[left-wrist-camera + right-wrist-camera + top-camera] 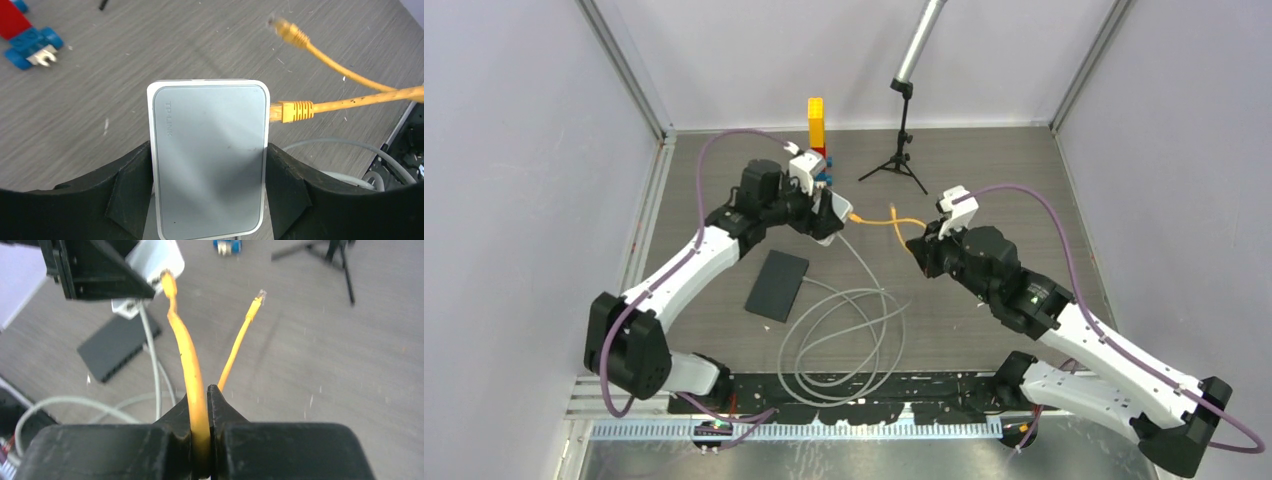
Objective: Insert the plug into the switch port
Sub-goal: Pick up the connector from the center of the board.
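I read TP-LINK in raised lettering on the white box [207, 160], running along its left edge; the left gripper [208, 185] clamps that box by both long sides. The plug [287, 111] meets the box's right side. The switch port itself is hidden beneath the top edge, so I cannot tell whether the plug is seated. The right gripper [207, 405] is pinched tight on the yellow cable [192, 365]; the second plug [256, 302] hangs free and blurred.
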Controlling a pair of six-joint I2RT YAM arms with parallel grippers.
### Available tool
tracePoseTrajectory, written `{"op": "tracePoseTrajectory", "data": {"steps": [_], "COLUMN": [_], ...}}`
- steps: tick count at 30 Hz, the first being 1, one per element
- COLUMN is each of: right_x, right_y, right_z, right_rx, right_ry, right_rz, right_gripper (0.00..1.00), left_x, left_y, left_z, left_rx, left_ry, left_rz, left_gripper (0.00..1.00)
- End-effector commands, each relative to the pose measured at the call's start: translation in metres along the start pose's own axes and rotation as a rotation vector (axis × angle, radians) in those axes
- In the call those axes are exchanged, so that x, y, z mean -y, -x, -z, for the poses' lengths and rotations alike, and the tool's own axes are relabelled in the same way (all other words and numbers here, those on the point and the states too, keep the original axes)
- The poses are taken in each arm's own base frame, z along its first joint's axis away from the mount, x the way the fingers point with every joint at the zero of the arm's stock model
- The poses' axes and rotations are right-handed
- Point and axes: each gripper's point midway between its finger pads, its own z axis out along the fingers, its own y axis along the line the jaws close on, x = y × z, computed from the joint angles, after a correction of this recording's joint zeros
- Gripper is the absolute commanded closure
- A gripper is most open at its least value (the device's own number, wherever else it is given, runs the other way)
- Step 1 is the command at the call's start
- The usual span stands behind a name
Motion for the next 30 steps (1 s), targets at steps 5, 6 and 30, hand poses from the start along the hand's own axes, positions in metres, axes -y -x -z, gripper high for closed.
{"op": "tracePoseTrajectory", "data": {"steps": [5, 6, 30], "right_x": [-0.007, -0.010, -0.025], "right_y": [-0.007, -0.003, 0.057], "right_z": [0.046, 0.049, 0.042], "right_rx": [-0.231, -0.222, 0.115], "right_ry": [-0.014, 0.003, 0.086], "right_rz": [-0.136, -0.157, -0.465], "right_gripper": [1.00, 1.00, 1.00], "left_x": [-0.024, -0.024, -0.025], "left_y": [-0.026, -0.033, -0.008], "left_z": [-0.053, -0.060, -0.015], "left_rx": [0.071, 0.060, 0.029], "left_ry": [0.061, 0.059, 0.253], "left_rz": [0.091, 0.104, 0.011], "left_gripper": [0.55, 0.54, 0.00]}}
